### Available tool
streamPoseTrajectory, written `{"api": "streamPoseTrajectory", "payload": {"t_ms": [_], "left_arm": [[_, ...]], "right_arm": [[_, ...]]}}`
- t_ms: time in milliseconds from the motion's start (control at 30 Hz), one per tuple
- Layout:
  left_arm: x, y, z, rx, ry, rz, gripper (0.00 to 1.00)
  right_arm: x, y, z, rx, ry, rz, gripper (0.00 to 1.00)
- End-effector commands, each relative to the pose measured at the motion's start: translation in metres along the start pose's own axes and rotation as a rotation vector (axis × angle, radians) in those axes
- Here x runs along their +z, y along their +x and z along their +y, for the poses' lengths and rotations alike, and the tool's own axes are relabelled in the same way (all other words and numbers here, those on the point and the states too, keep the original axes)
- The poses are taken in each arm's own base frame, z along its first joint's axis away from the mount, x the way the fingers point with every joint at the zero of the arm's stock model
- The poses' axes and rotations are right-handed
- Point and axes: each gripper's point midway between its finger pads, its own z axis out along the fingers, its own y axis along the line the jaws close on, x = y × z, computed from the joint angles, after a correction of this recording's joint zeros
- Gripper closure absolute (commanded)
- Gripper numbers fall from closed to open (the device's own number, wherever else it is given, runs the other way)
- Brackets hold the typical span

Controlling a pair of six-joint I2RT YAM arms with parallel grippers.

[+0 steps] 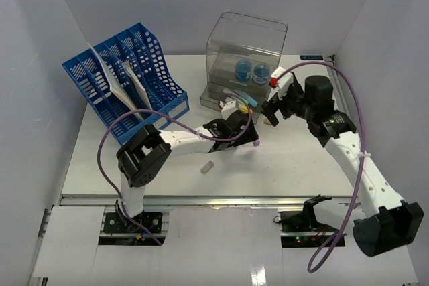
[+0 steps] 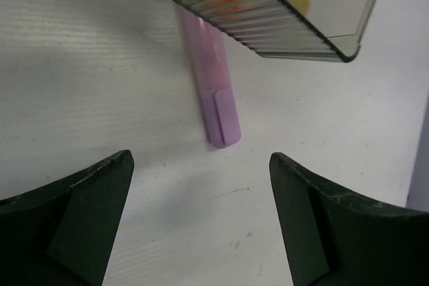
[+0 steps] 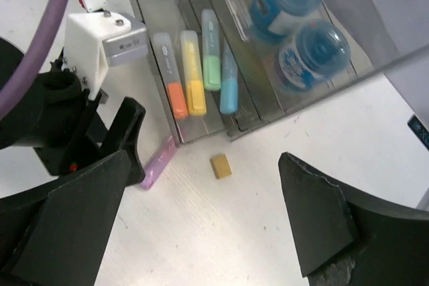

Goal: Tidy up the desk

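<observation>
- While hanging low over the desk point(image 2: 80, 65), grips nothing: left gripper point(image 2: 201, 226), dark fingers point(image 2: 67, 226) spread wide, bare tabletop between them.
- Just beyond those fingers, flat on the desk: purple highlighter point(image 2: 218, 98), capped end nearest, far end tucked under the lip of the pulled-out drawer point(image 2: 268, 15).
- Right gripper point(image 3: 201, 232): likewise gaping, nothing clasped, raised above the desk close on the right of the left gripper, looking down at the drawer fronts.
- Clear drawer box point(image 1: 244, 51): far centre of the desk, lowest drawer drawn out towards the near side.
- Side by side and lengthwise in the drawn-out trays: orange highlighter point(image 3: 171, 85), yellow highlighter point(image 3: 191, 72), green highlighter point(image 3: 210, 58), blue highlighter point(image 3: 228, 82). Cannot tell whether all four share one drawer.
- Higher in the box, close together: two blue jars point(image 3: 312, 51).
- On the desk just in front of the drawer: small tan block point(image 3: 221, 166), right of the purple highlighter, not touching it.
- Far left: blue file rack point(image 1: 127, 72), white papers point(image 1: 131, 82) standing in its slots.
- Near centre, well apart from the rest: small grey block point(image 1: 207, 166), flat on the desk.
- Desk itself: white, spanning the space between pale walls, metal rail point(image 1: 221, 200) along the near edge.
</observation>
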Motion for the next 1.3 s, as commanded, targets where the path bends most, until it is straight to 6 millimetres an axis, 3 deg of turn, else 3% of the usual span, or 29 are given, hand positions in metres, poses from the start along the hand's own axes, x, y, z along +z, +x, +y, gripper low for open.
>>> {"api": "streamPoseTrajectory", "payload": {"t_ms": [0, 133, 200, 267, 533, 633, 733, 933, 1067, 1200, 1267], "left_arm": [[0.009, -0.001, 0.005, 0.031, -0.168, -0.049, 0.07], [0.019, -0.011, -0.01, 0.042, -0.203, -0.104, 0.08], [0.027, -0.011, -0.003, 0.064, -0.256, -0.121, 0.1], [0.033, -0.017, -0.008, 0.081, -0.269, -0.138, 0.13], [0.056, -0.003, 0.011, 0.188, -0.405, -0.093, 0.19], [0.064, 0.01, 0.022, 0.244, -0.454, -0.062, 0.27], [0.068, 0.016, 0.028, 0.288, -0.483, -0.041, 0.29], [0.063, 0.037, 0.051, 0.336, -0.537, 0.013, 0.47], [0.052, 0.045, 0.059, 0.35, -0.549, 0.026, 0.6], [0.037, 0.051, 0.06, 0.326, -0.532, 0.055, 0.63], [0.028, 0.055, 0.059, 0.305, -0.502, 0.074, 0.71]], "right_arm": [[-0.021, 0.044, -0.008, 0.136, -0.026, -0.015, 0.02], [-0.039, 0.066, -0.013, 0.238, -0.063, -0.065, 0.02], [-0.045, 0.066, -0.013, 0.243, -0.063, -0.082, 0.02], [-0.047, 0.067, -0.014, 0.243, -0.058, -0.089, 0.02], [-0.054, 0.066, -0.013, 0.251, -0.059, -0.111, 0.02], [-0.055, 0.065, -0.013, 0.253, -0.055, -0.115, 0.02], [-0.057, 0.065, -0.014, 0.251, -0.05, -0.118, 0.02], [-0.057, 0.067, -0.015, 0.259, -0.045, -0.115, 0.02], [-0.057, 0.068, -0.015, 0.266, -0.048, -0.114, 0.02], [-0.055, 0.072, -0.016, 0.276, -0.051, -0.107, 0.02], [-0.055, 0.073, -0.016, 0.28, -0.05, -0.103, 0.02]]}}
